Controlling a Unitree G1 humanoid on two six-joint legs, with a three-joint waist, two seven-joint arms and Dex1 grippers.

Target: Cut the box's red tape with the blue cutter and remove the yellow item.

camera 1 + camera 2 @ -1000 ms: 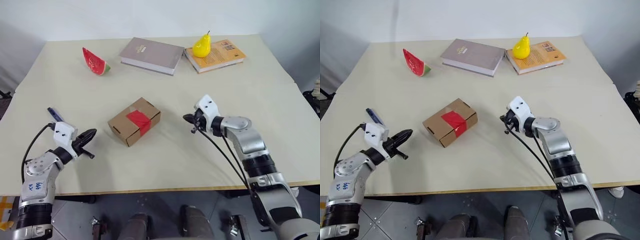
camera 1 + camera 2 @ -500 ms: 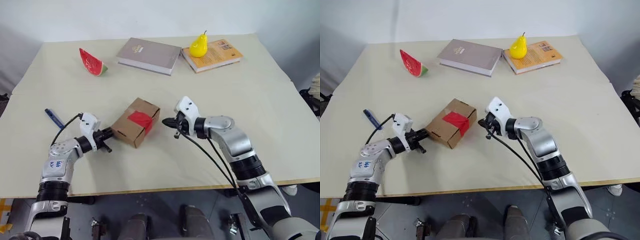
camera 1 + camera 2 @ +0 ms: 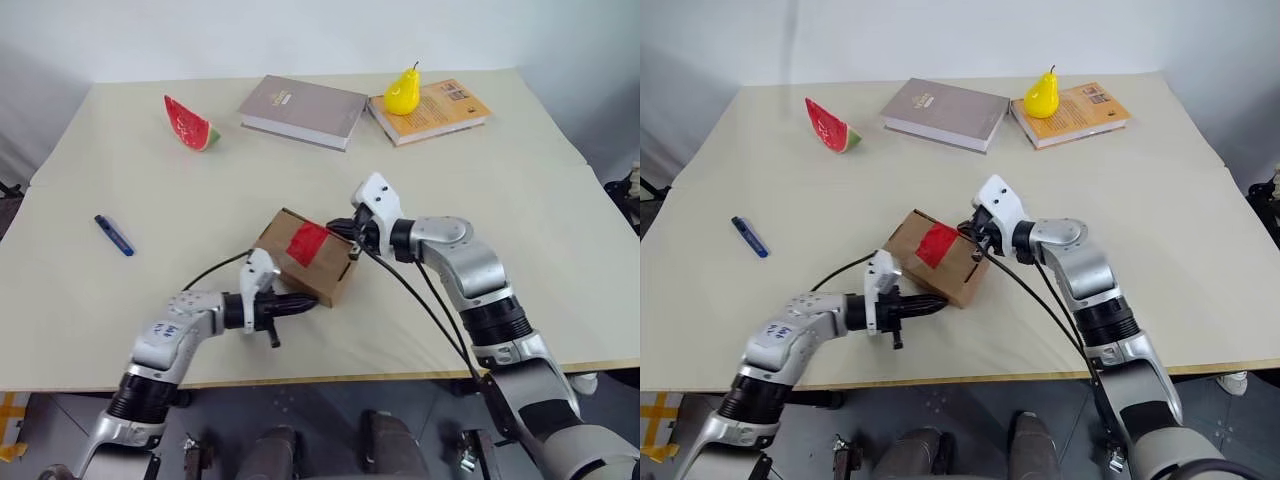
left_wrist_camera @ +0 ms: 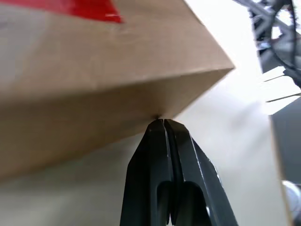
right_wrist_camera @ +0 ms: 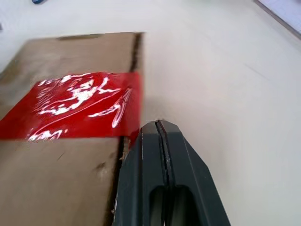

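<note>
On the pale beige rectangular table [image 3: 520,200], the slim blue pen-like cutter [image 3: 114,235] is seen lying near the left edge, well apart from both grippers. Further back, a red watermelon slice [image 3: 190,122] is placed. At the front, the left gripper [image 3: 308,306] is shown with its two black fingers pressed together, clasping nothing; its tip is set against the lower near edge of the small brown cardboard box [image 3: 320,272], as is confirmed in the left wrist view. The box is tilted near the table's middle, between the two grippers, and the glossy red tape [image 3: 307,243] is stuck across its top face. A grey book [image 3: 303,110] is laid at the back. The right gripper [image 3: 341,226] is likewise clenched empty, its tip held at the box's far upper edge, just beside the tape. At the back right, a yellow pear [image 3: 404,93] is stood on an orange book [image 3: 445,108].
</note>
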